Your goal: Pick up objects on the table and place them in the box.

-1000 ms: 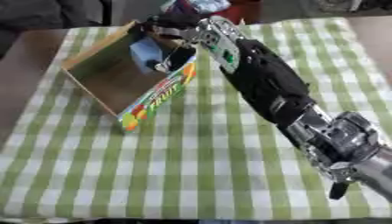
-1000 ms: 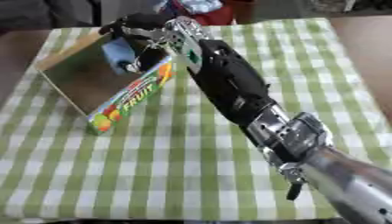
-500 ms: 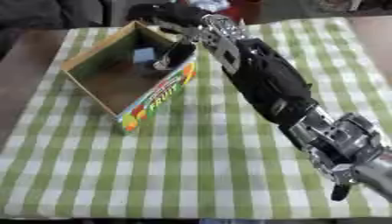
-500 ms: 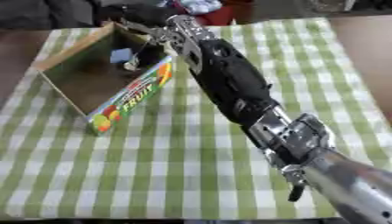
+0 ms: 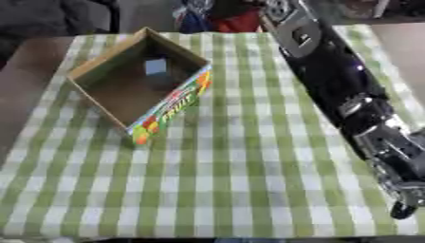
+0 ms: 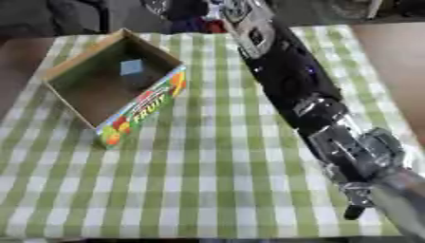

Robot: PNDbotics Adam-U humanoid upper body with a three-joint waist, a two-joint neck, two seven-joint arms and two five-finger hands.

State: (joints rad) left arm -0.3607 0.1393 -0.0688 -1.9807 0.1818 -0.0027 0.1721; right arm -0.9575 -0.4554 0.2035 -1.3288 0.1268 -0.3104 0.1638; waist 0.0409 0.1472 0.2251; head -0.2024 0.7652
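An open cardboard box (image 5: 172, 106) with a "FRUIT" print on its front wall lies on the green checked cloth at the upper left. A small light blue block (image 5: 155, 66) rests inside it on the floor, near the far wall. My right arm (image 5: 332, 71) runs from the lower right corner up to the table's far edge. Its hand (image 6: 178, 8) shows only as a dark shape at the top edge, beyond the box's far right corner and apart from the block. The left hand shows in neither view.
The checked cloth (image 5: 232, 190) covers the table in front of the box. Red and blue fabric (image 5: 236, 20) sits past the far table edge, beside my wrist. Bare brown table (image 5: 25, 90) shows at the left.
My right hand was over the box's far corner with something blue; it has drawn back up to the top edge. The blue block now lies in the box. The camera view has not shifted.
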